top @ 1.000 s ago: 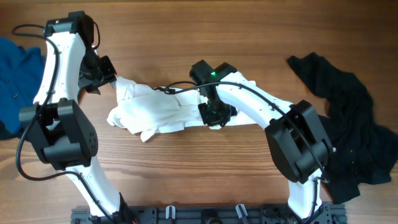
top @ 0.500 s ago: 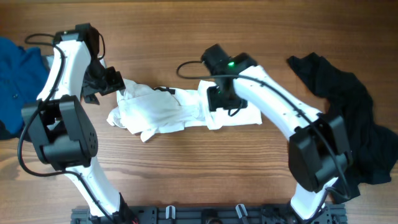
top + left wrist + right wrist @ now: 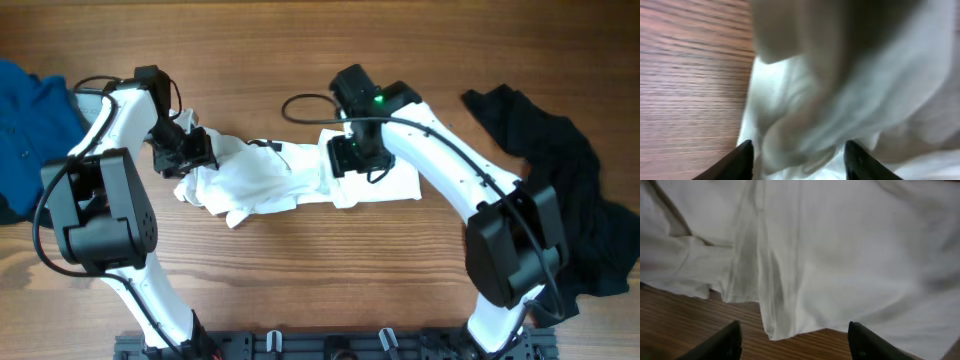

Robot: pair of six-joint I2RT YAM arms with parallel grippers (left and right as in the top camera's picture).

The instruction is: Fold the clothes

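Note:
The clothes, a white shirt (image 3: pixel 270 180), lie crumpled across the middle of the wooden table (image 3: pixel 300 280); the right part lies flatter. My left gripper (image 3: pixel 195 150) is at the shirt's bunched left end. In the left wrist view its fingers stand open (image 3: pixel 802 160) with a blurred fold of the white cloth (image 3: pixel 840 90) bulging between them, not pinched. My right gripper (image 3: pixel 352 160) hovers over the flatter right part. In the right wrist view it is open (image 3: pixel 800 342), with the shirt's hem (image 3: pixel 850 245) and bare wood below and nothing between its fingers.
A blue garment (image 3: pixel 25 120) lies at the far left edge of the table. A black garment (image 3: pixel 560 190) is heaped at the right. The arms' mounting rail (image 3: pixel 330 345) runs along the front edge.
My right gripper let go of the cloth, rose and shifted towards the back; the shirt's right part now lies flatter. My left gripper moved right and forward onto the shirt's left end.

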